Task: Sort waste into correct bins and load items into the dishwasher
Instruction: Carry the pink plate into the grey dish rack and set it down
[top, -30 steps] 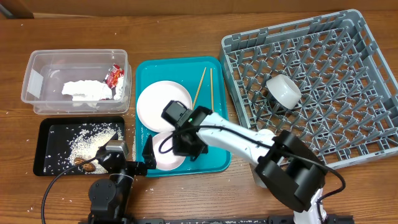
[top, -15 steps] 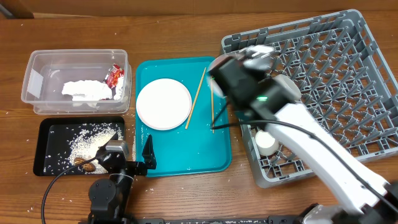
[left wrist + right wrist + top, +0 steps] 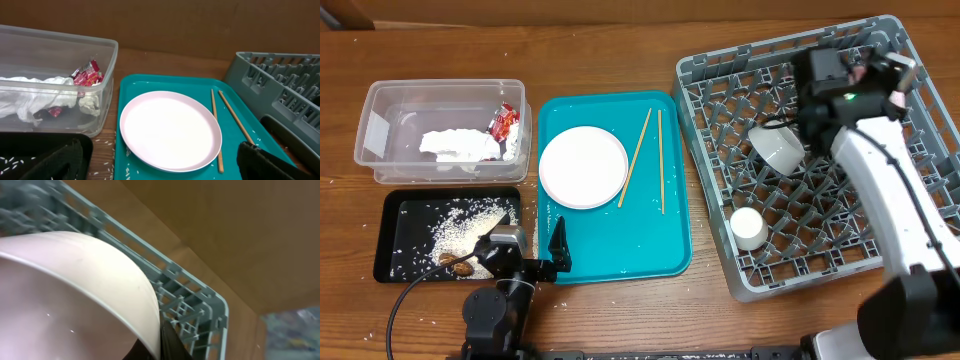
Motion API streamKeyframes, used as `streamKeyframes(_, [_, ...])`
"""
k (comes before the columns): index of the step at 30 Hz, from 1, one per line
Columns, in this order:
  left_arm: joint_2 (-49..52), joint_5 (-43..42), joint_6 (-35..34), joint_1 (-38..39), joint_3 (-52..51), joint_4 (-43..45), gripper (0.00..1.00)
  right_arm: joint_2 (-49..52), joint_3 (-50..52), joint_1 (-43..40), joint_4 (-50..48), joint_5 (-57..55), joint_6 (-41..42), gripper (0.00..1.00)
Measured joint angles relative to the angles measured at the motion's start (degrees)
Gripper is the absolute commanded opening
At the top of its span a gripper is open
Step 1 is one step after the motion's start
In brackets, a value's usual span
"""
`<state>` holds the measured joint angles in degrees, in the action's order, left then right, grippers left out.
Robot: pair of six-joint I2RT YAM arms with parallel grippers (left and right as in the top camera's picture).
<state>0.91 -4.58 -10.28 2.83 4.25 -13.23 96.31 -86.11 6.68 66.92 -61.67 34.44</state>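
The grey dish rack (image 3: 820, 215) fills the right side of the table, and the right arm reaches over its far corner. The teal tray (image 3: 620, 240) beside it carries the white plate (image 3: 583, 167) and two chopsticks (image 3: 638, 158), not yet loaded. The pale pink bowl (image 3: 75, 295) crowds the right wrist view, poised above the rack's far edge, and the right gripper (image 3: 155, 347) appears clamped on its rim, one dark finger flat against the outer wall. The step in hand looks like seating this bowl. It should probably go down tilted between two peg rows, mouth angled down, well apart from the white bowl (image 3: 777, 147) and the small cup (image 3: 749, 228) already in the rack. The grip is best released only once the rim bears on the lattice, or the bowl may roll. The left gripper (image 3: 160, 155) hangs spread wide and empty at the tray's near edge. The napkin (image 3: 455, 145) and red wrapper (image 3: 504, 122) lie in the clear tub (image 3: 390, 130), and the rice (image 3: 455, 232) in the black tray (image 3: 410, 215).
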Motion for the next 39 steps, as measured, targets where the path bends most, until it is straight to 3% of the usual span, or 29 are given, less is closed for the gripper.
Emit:
streamKeyframes(14, [0.00,-0.02,0.00,0.00,0.00,0.00,1.00,14.43,0.42,-4.02,-2.62,-5.70,-1.51,0.04])
streamKeyframes(29, [0.00,0.00,0.02,0.00,0.00,0.00,1.00,15.82,0.42,2.67,1.27,-11.21,-2.49,0.04])
streamKeyframes(33, [0.00,-0.02,0.00,0.00,0.00,0.00,1.00,15.82,0.42,4.15,3.06,-11.17,-2.38,0.18])
streamKeyframes(39, [0.00,-0.02,0.00,0.00,0.00,0.02,1.00,15.85,0.42,11.80,4.92,-7.13,-2.95,0.20])
